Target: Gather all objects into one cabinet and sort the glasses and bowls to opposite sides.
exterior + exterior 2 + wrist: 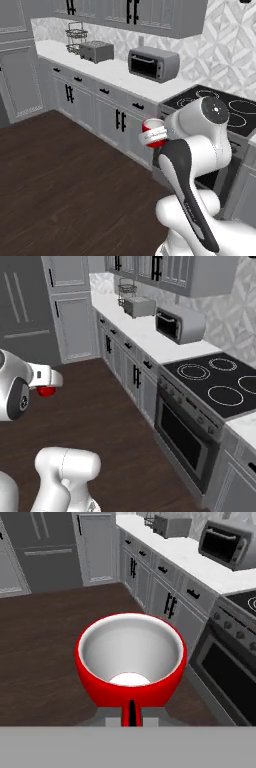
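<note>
Above the dark wood floor (60, 175), at about nine o'clock from the arm's big white joint in the left base view, the gripper (154, 134) is clamped shut on the red cup (151, 141), carried in the air in front of the grey lower cabinets (100, 107). From the hand view the cup (131, 662) sits dead centre with its pale inside facing the camera, its handle pinched at six o'clock between the fingertips (131, 711). Reading onward to the right along the white counter (112, 70): a wire rack (76, 36), a toaster (96, 51), then a toaster oven (153, 63), and at three o'clock the black stovetop (235, 107) above its oven door (185, 443).
</note>
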### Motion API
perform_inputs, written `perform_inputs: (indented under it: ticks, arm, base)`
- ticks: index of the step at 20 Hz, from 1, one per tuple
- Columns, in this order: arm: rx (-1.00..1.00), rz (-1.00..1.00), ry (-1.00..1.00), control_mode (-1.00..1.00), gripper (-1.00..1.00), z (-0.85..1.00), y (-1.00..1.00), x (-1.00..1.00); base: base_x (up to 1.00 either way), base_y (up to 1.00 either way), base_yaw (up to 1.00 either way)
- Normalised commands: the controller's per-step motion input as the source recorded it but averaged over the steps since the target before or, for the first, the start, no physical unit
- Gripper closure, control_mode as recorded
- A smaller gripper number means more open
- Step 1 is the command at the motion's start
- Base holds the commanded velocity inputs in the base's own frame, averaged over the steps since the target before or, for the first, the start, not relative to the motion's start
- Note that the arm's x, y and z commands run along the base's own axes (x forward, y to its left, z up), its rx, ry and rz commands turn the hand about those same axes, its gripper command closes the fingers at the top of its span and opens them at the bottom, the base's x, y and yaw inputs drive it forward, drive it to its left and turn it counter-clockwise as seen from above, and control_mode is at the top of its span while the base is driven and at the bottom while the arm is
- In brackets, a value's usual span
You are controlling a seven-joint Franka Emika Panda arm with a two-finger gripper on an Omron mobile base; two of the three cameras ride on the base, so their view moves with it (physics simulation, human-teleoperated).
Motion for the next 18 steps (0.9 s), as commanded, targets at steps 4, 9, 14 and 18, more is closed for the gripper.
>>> perform_inputs:
  ticks: [4,9,14,18]
  arm:
    - [0.0,0.0,0.0,1.0,1.0,0.0,0.0,0.0]
    - [0.0,0.0,0.0,1.0,1.0,0.0,0.0,0.0]
    - [0.0,0.0,0.0,1.0,1.0,0.0,0.0,0.0]
    - [0.0,0.0,0.0,1.0,1.0,0.0,0.0,0.0]
  base:
    - [0.18,0.62,0.5]
    - [0.36,0.28,0.51]
    - [0.75,0.0,0.49]
    - [0.86,-0.01,0.47]
